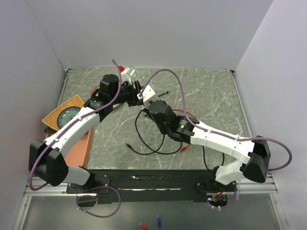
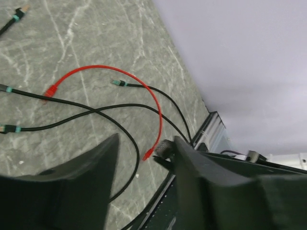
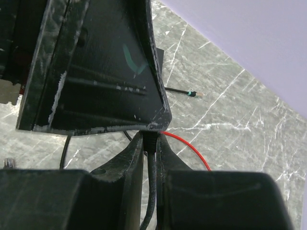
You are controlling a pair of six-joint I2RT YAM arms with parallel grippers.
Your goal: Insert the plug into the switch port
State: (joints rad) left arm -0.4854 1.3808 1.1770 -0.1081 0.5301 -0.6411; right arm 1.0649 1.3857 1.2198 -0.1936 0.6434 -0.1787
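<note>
The switch [image 3: 96, 72], a flat black box with scuffed edges, fills the upper left of the right wrist view and stands tilted above the marble table. My right gripper [image 3: 150, 139] is shut on the black plug [image 3: 151, 142], whose tip meets the switch's lower edge near its corner. The plug's cable [image 3: 152, 191] runs back between the fingers. In the top view both grippers meet mid-table, the left gripper [image 1: 133, 91] beside the right gripper [image 1: 143, 100], and they hide most of the switch. My left gripper [image 2: 146, 140] has its jaws apart, with only table and cables showing between them.
Loose cables lie on the table: a red cable [image 2: 120, 72] and black cables with teal-banded plugs [image 2: 119, 83]. A patterned dish [image 1: 67, 116] on a wooden board sits at the left edge above a salmon mat [image 1: 79, 148]. Walls enclose three sides.
</note>
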